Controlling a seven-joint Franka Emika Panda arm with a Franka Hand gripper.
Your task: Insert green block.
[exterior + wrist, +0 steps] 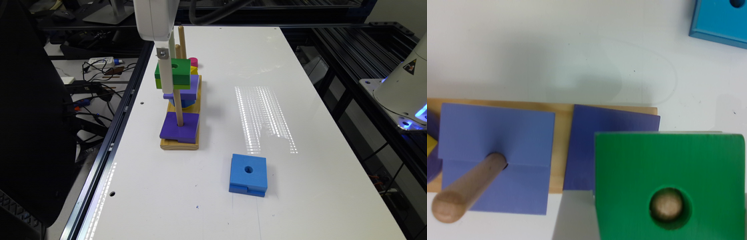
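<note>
I see the gripper (165, 75) clamped on the green block (175, 72), held in the air above the wooden base (180, 144) near the table's (233, 206) edge on the exterior view's left. In the wrist view, the near peg's (666, 205) tip shows through the green block's (667, 185) centre hole. A purple block (179, 130) sits at that peg's foot. The blue block (248, 175) lies apart on the table.

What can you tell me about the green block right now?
The green block is square and looks like foam, a dark green layer over a thinner lime one. It sits level, high above the wooden base. A peg tip shows in its round centre hole. A white finger of the tool presses its side.
</note>
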